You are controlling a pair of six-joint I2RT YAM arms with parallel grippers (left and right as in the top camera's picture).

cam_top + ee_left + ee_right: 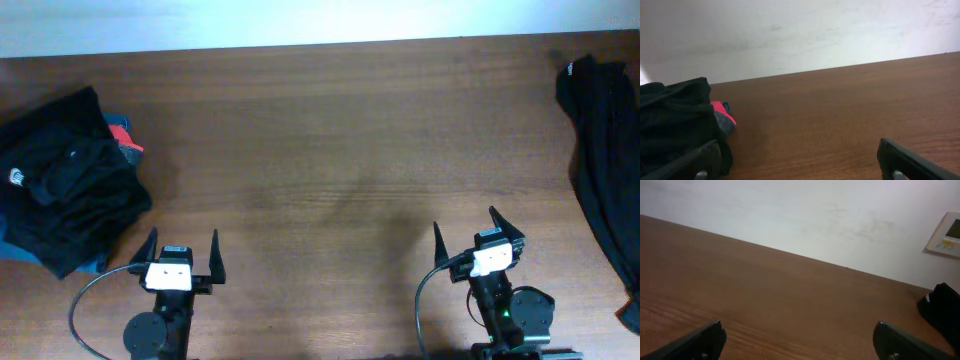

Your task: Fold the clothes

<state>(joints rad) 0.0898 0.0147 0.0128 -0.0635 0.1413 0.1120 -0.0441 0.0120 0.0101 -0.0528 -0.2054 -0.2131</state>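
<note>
A heap of black shirts [65, 180] with a small white logo lies at the table's left edge; it also shows in the left wrist view [672, 120]. Another black shirt [605, 150] lies unfolded along the right edge, hanging off the table; a bit of it shows in the right wrist view [942, 307]. My left gripper [183, 252] is open and empty near the front edge, just right of the heap; in the left wrist view [799, 160] its jaws are wide apart. My right gripper [475, 236] is open and empty at the front right; it also shows in the right wrist view [799, 340].
Red and blue cloth [122, 137] pokes out from the left heap, also seen in the left wrist view [722, 114]. The brown wooden table [330, 150] ends at a white wall. A small wall panel [946, 234] hangs at the right.
</note>
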